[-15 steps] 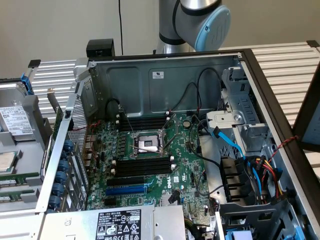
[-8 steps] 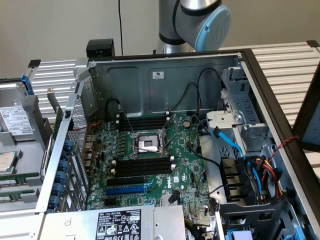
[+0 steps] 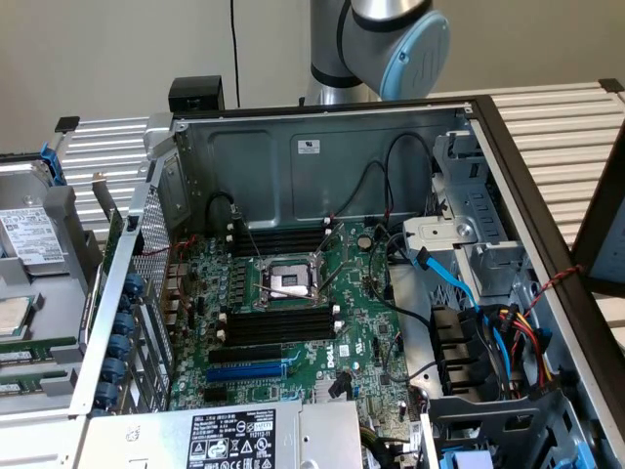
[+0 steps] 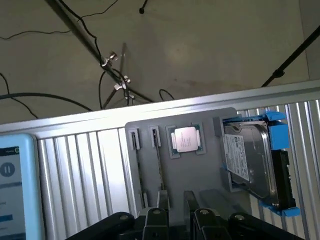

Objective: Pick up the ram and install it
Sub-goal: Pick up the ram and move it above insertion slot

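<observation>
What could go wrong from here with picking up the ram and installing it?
1. The ram looks to stand edge-on in a narrow groove of the grey holder; an off-centre open claw could miss or tilt it.
2. The processor chip lies just beside that groove and could be knocked.
3. In the case, the open processor socket sits between the black slots; a misplaced stick could strike it.

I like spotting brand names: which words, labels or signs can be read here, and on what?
No words read clearly.
Pause sign, two bars in a circle: on the blue-framed screen.
Black label on the silver power supply: too small.
White sticker on the grey case wall: too small.
White label on the silver hard drive: blurred.
</observation>
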You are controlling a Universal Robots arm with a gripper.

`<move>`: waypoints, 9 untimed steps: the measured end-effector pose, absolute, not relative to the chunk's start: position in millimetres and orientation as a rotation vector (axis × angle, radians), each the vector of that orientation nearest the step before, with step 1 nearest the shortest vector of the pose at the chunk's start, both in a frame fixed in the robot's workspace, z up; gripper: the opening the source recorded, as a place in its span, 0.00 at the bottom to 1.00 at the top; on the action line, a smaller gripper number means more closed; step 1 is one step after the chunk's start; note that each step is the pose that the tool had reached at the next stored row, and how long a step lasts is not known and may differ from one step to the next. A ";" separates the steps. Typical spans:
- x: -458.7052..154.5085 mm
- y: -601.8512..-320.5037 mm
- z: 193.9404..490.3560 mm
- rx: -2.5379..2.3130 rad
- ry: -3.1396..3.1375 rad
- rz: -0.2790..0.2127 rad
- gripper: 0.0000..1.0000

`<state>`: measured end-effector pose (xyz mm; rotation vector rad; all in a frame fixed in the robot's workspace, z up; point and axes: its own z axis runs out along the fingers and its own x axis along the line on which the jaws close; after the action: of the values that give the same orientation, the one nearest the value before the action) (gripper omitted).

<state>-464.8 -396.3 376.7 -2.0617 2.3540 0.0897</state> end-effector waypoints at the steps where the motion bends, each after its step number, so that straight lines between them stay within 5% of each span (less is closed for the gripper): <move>1: -464.8 -396.3 375.2 -2.084 2.335 0.090 0.27; 9: -464.8 -396.3 362.3 -2.226 2.207 0.093 0.27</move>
<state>-464.8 -396.3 362.3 -2.2261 2.2069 0.0930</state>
